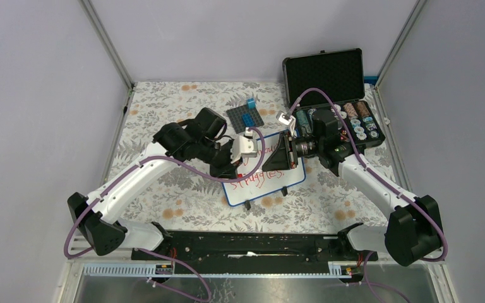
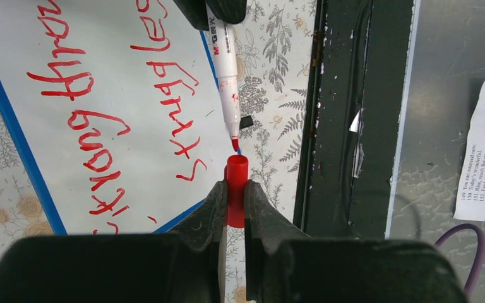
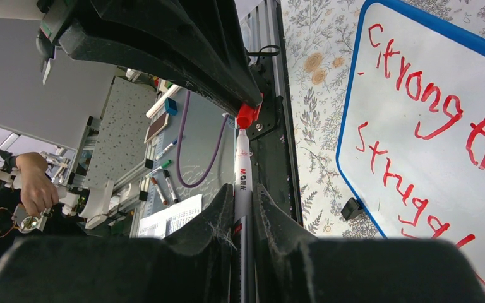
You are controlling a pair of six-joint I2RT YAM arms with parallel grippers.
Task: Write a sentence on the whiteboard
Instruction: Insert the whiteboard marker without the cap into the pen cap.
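Left gripper [image 1: 245, 150], left of centre in the overhead view: jaws closed on a red cap [image 2: 235, 189], its open mouth facing the other arm. My reading is that it is held this way as a fixed socket for recapping.

Centre: the whiteboard [image 1: 271, 184] lies flat on the surface beneath both wrists, just below mid-frame. Its blue rim shows, and it carries several lines of red handwriting. Judging by the full lines, the writing looks done.

Marker [image 2: 225, 82]: red tip aimed at the cap mouth, just short of it and not yet inside. The two axes are nearly in line.

Right gripper [image 1: 285, 151], right of centre: jaws clamped on the marker barrel behind the printed label, which leaves the tip end free to enter the cap.

Upper right: black foam-lined case [image 1: 325, 69], lid up, apart from the board.

Surface [image 1: 164, 107]: floral-print cover. Plain pale walls [image 1: 38, 95] on three sides. A dark base plate [image 1: 246, 243] runs along the bottom between the arm bases.
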